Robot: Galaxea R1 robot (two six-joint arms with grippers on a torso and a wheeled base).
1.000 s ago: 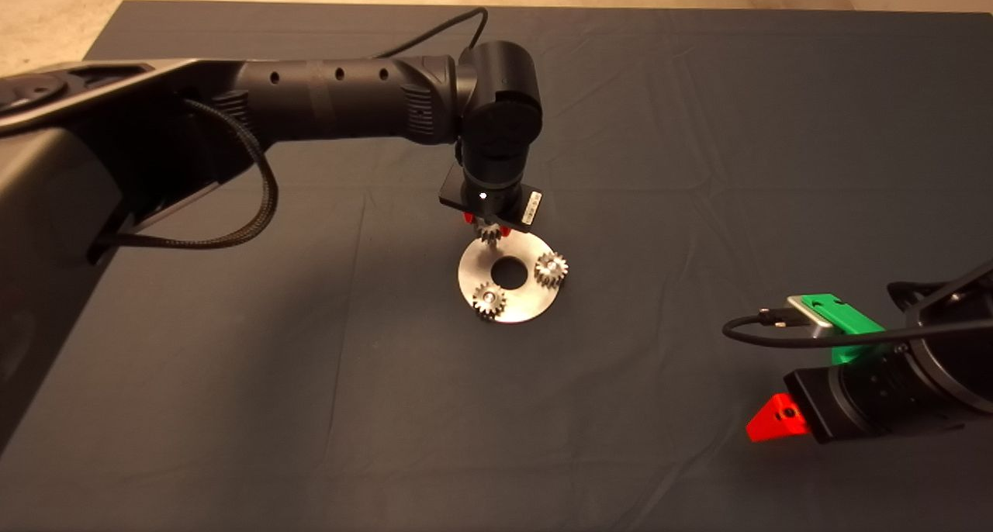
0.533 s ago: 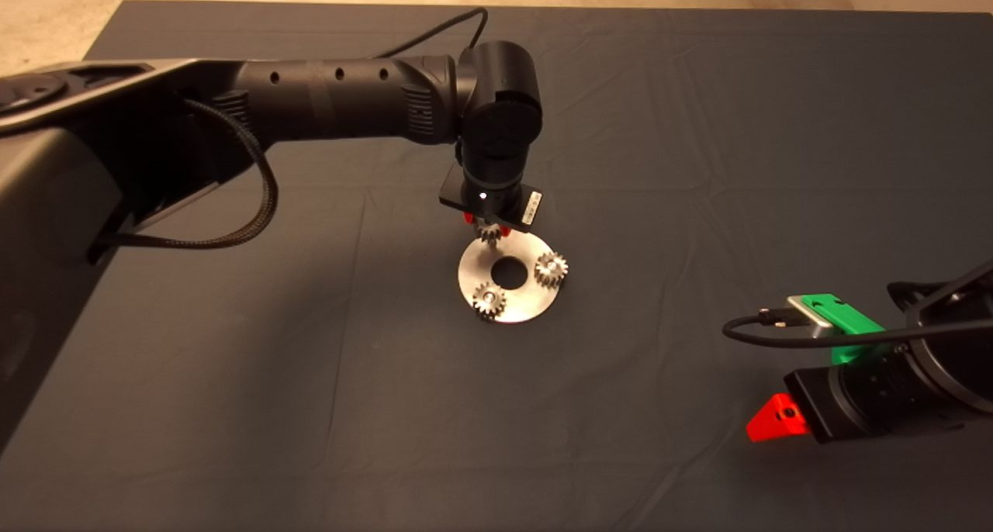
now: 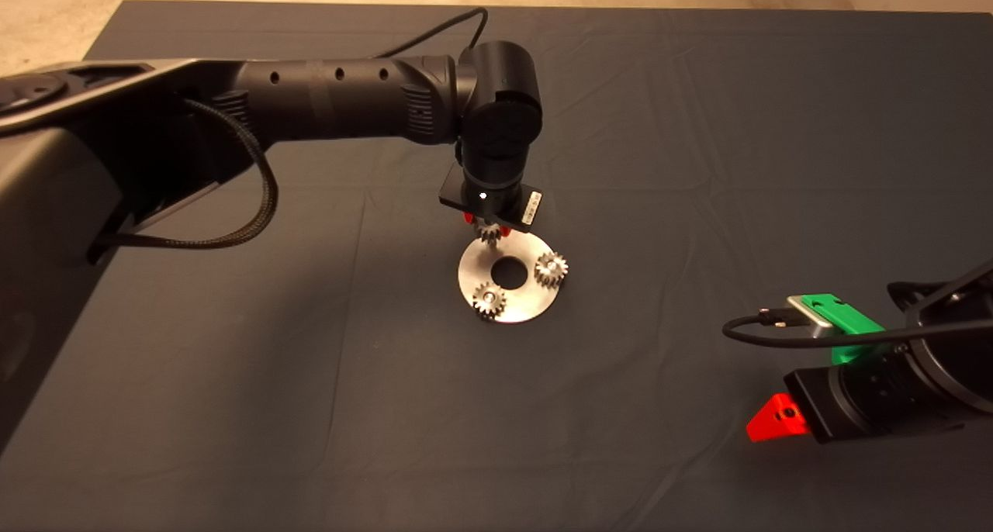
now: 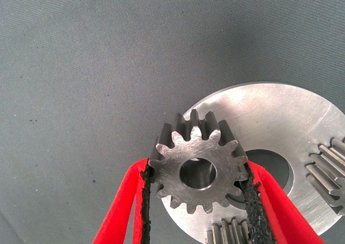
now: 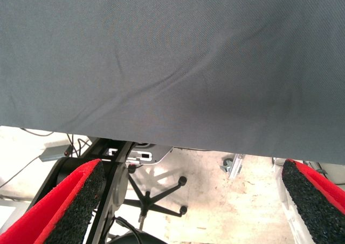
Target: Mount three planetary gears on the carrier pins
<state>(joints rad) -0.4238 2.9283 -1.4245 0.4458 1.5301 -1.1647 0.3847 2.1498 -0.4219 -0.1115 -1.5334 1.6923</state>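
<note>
A shiny silver disc with a round centre hole lies at the mat's middle. Two planetary gears sit on its pins, one at the front left and one at the right. My left gripper hangs over the disc's far edge, shut on the third gear, which it holds level just above the disc. A pin end shows through that gear's centre hole in the left wrist view. My right gripper waits open at the lower right.
The dark mat is flat around the disc. Past its edge the right wrist view shows floor, an office chair base and cables.
</note>
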